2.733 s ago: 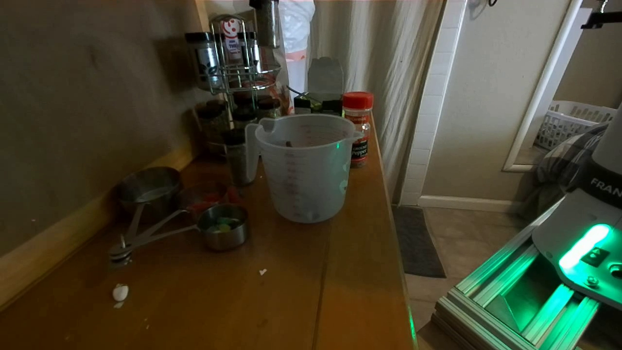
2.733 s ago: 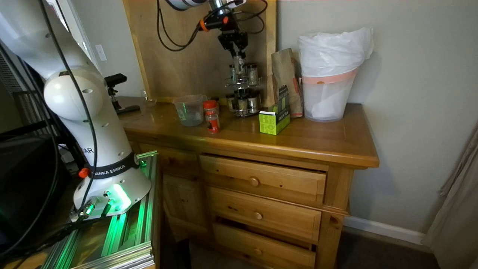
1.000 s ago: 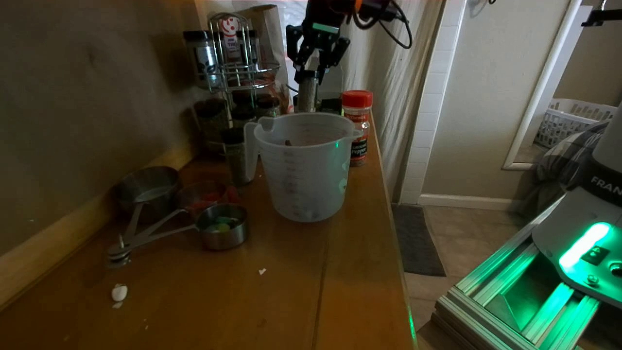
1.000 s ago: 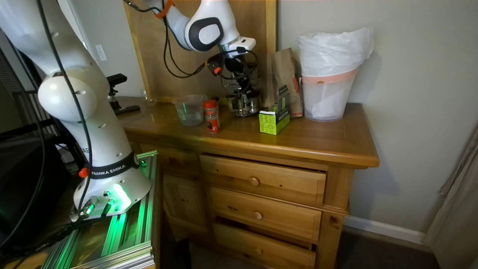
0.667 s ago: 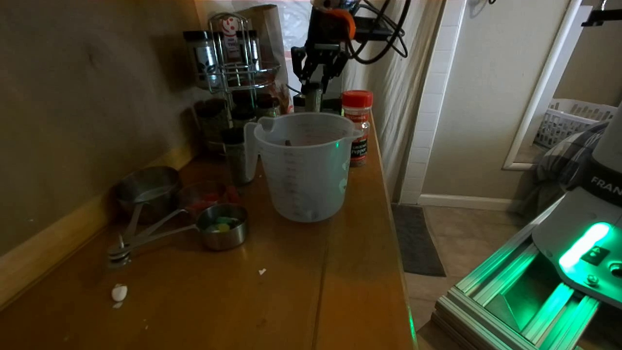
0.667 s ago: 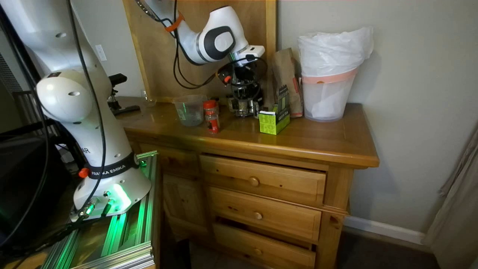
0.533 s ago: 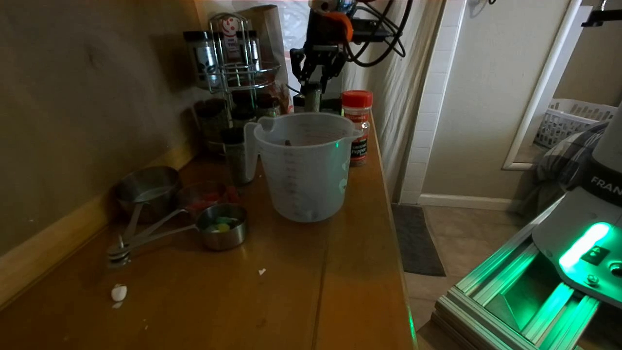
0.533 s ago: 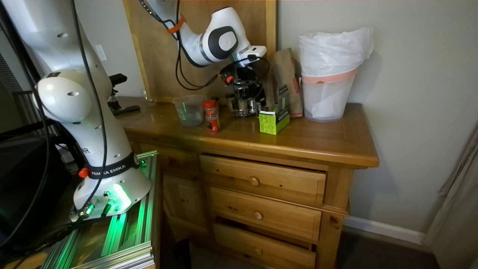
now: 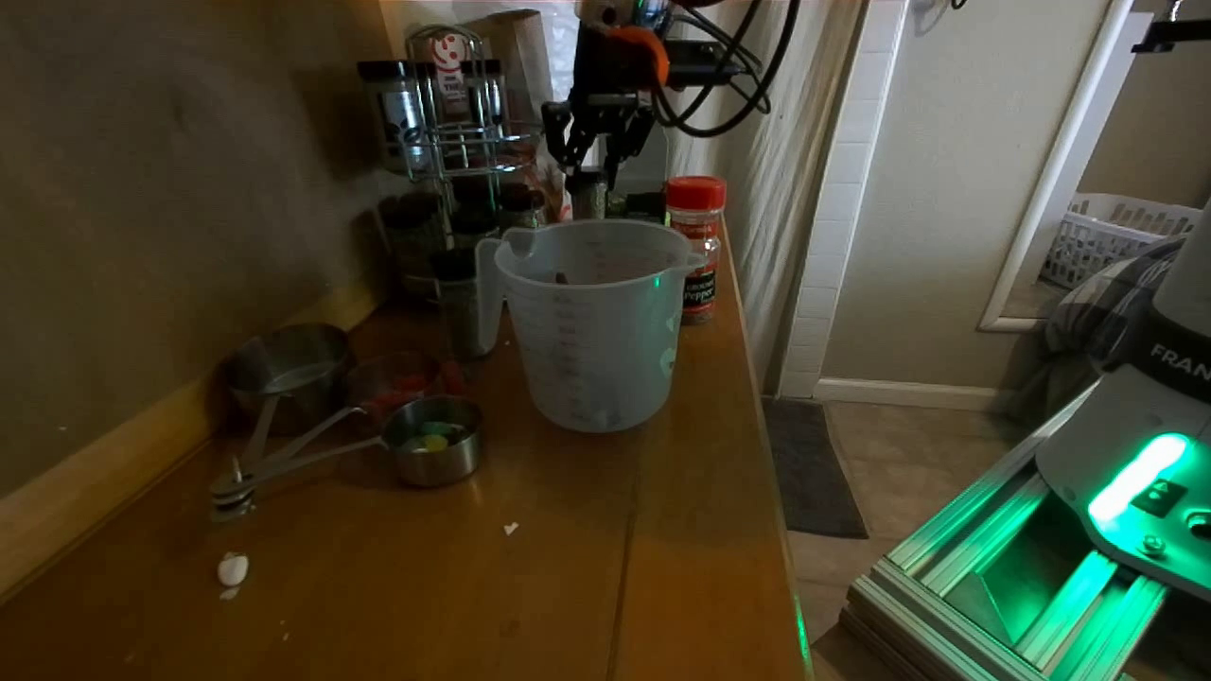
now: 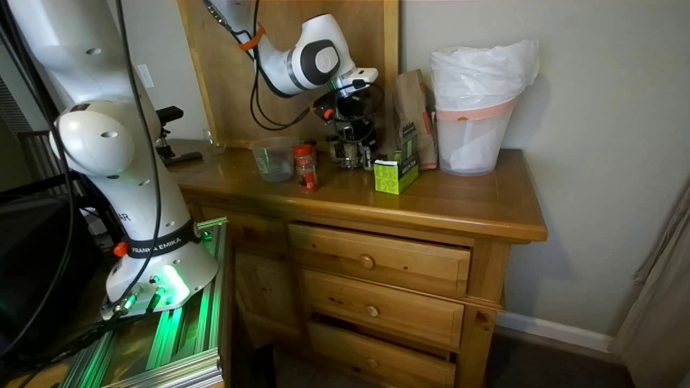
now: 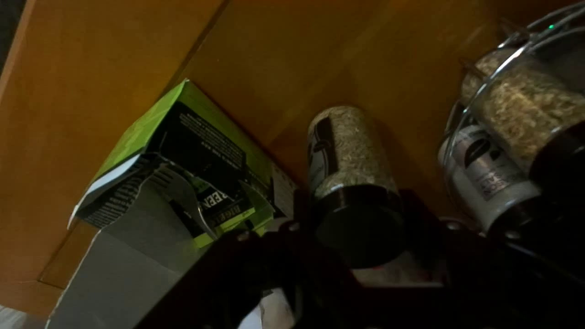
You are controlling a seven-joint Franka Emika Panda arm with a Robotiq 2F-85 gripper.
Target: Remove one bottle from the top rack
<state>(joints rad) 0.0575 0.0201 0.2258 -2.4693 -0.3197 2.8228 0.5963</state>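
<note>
Between the wire spice stand (image 11: 493, 76) and an open green-and-black box (image 11: 201, 135), the small glass spice jar (image 11: 349, 151) is off the top rack (image 9: 484, 171). It holds pale dried flakes, wears a black cap, and looks nearly upright, its lower part hidden behind the translucent measuring jug (image 9: 605, 350) in an exterior view. The gripper (image 9: 590, 179) has its fingers (image 9: 616, 163) closed on the cap, one on either side; whether the jar's base meets the tabletop (image 10: 458, 199) cannot be told.

The arm (image 10: 307, 63) reaches over the tabletop in an exterior view, its forearm sloping down and its wrist bent so that the gripper points downward, low and just beside the stand. Black cables (image 9: 702, 134) loop round the wrist, and in an exterior view the gripper and wrist cover most of the top rack.

Black-capped jars (image 9: 397, 113) sit on the top rack, with more jars (image 9: 412, 236) below. A fork (image 11: 172, 182) lies in the open box. Beyond the box stand a brown paper bag (image 10: 413, 116) and, next to it, a bin (image 10: 470, 143) with a white liner. A red-lidded pepper bottle (image 9: 698, 284) stands just beside the measuring jug, and on the jug's other side steel measuring cups (image 9: 445, 466) lie with handles together.
</note>
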